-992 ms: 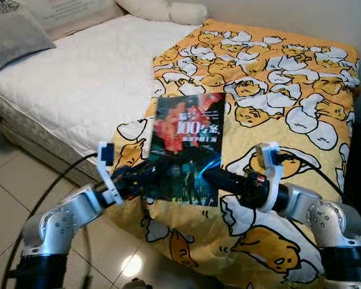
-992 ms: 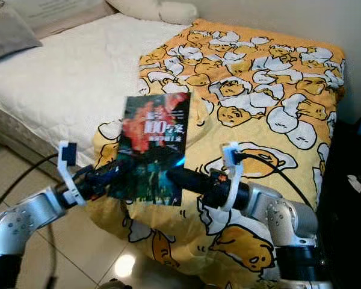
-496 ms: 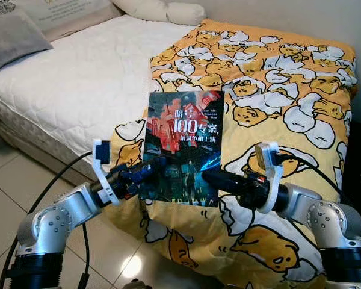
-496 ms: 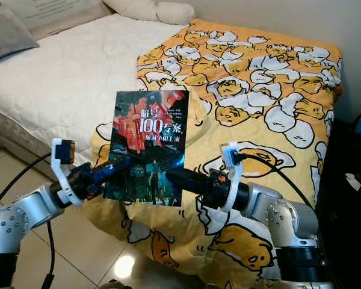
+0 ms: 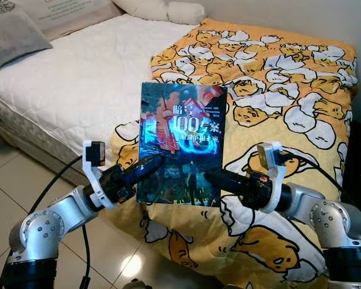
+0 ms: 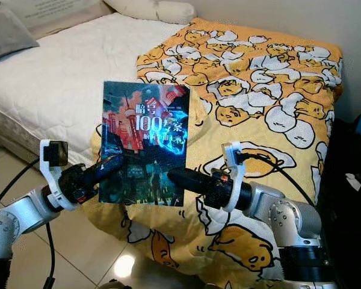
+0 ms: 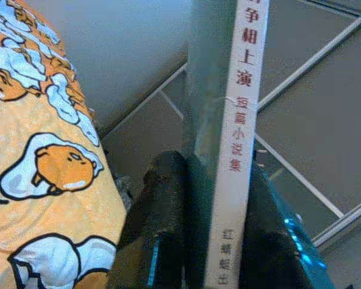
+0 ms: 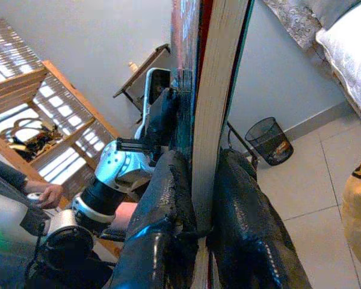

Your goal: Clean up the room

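The bed (image 5: pixel 78 84) ran back from the foot, where the robot stood, its white mattress bare on the left half and a yellow cartoon-egg blanket (image 5: pixel 277 84) spread over the right half and spilling over the foot edge. In front of that edge, held up in the air and not resting on anything, was a paperback book (image 5: pixel 180 144). It stood upright, long axis vertical, cover facing the robot. Both arms had it by the lower part. The left gripper (image 5: pixel 145 168) was clamped on its left edge, fingers closed over the spine. The right gripper (image 5: pixel 219 179) was pinched shut on its right edge, over the page block. Neither arm was nearer. The cover was dark and glossy with a red-lit city scene and white Chinese lettering around "100", and the spine was pale with red characters.
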